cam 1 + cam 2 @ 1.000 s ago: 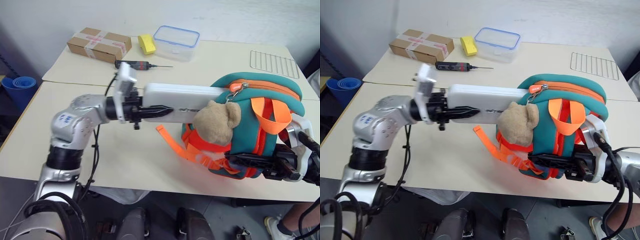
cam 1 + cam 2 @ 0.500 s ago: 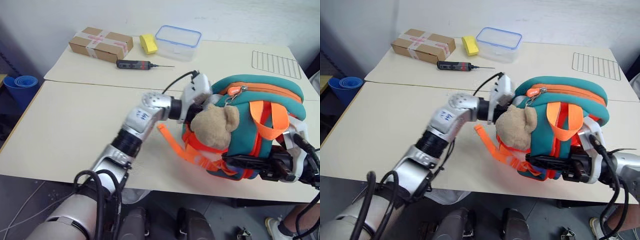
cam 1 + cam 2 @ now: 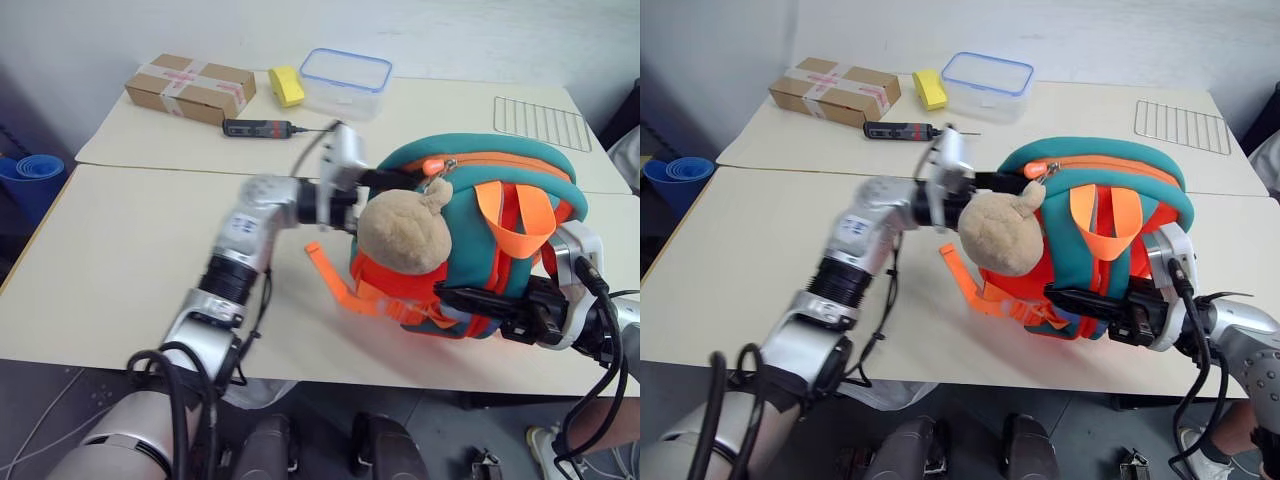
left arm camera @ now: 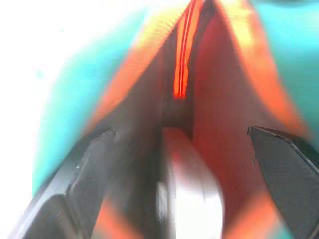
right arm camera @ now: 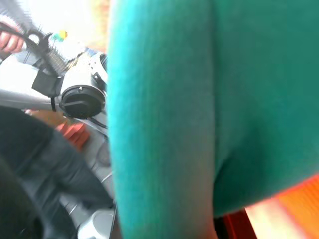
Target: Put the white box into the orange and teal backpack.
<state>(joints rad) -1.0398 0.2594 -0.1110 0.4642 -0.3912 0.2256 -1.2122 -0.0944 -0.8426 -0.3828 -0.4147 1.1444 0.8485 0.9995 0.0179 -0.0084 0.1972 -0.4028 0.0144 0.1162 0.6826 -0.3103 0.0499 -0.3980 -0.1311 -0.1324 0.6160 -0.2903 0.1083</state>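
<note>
1. A pale desk (image 3: 120, 250) carries the orange and teal backpack (image 3: 470, 240).
2. The left hand (image 4: 182, 144) is spread at its mouth; the stiff, smooth white box (image 4: 192, 199) lies inside, released.
3. The right hand (image 3: 480, 305), clenched, pinches the soft backpack's lower front.

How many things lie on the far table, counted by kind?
Brown taped cardboard box: 1
Clear plastic container with blue rim: 1
Yellow block: 1
Dark screwdriver-like tool with red band: 1
Metal wire rack: 1
Total: 5, not counting the orange and teal backpack on the near table.
</note>
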